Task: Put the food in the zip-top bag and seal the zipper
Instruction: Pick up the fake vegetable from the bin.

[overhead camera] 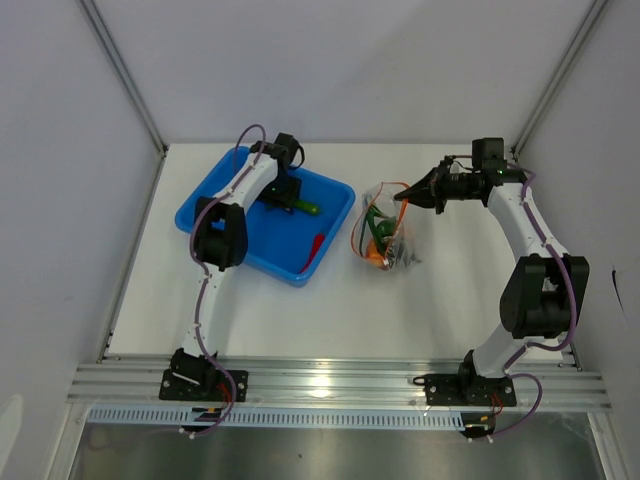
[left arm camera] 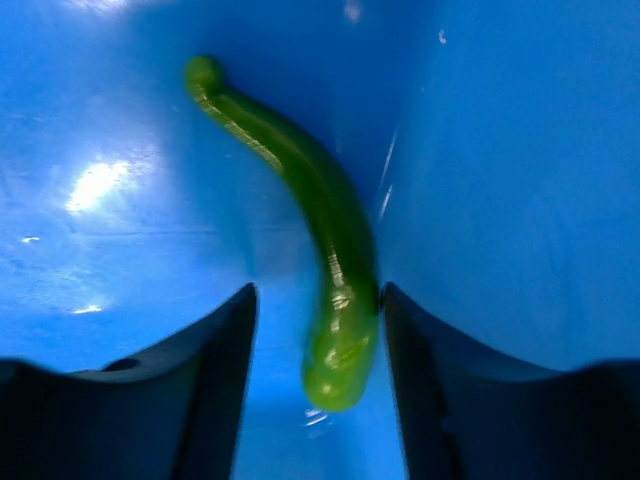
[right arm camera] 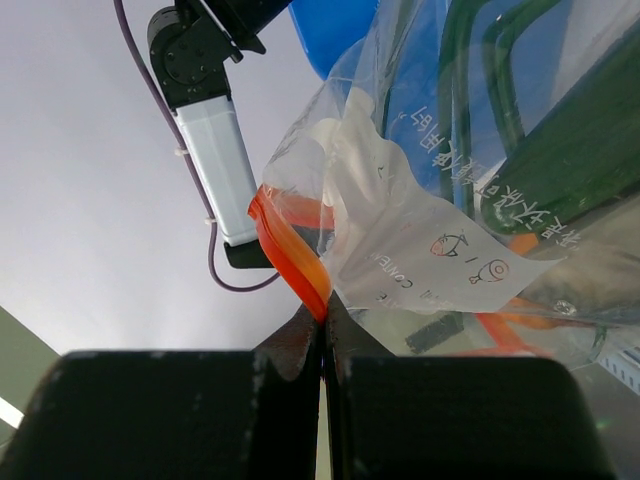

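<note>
**Kid:** Bag first. Where is the crinkly clear plastic bag (right arm camera: 430, 240)?

**Friend:** Right in front of the right gripper (right arm camera: 322, 325). Its jaws are squeezed together on the thin orange-red zipper strip (right arm camera: 290, 250) at the bag's mouth.

**Kid:** And the left gripper (left arm camera: 318, 290)?

**Friend:** Its jaws are apart. The long bendy green pod (left arm camera: 320, 220) lies between them, on the floor of the blue plastic tray (left arm camera: 500, 200) just under them.

Right pincer (right arm camera: 322, 325): jaws pressed together, pinching the orange-red zipper (right arm camera: 285, 240) of the clear zip-top bag (right arm camera: 430, 250). The bag is crinkled and printed, filling the right side. White-stemmed green onion (right arm camera: 360, 150) inside. Blue tray (right arm camera: 330, 30) behind; left arm (right arm camera: 215, 150) upper left.
</note>
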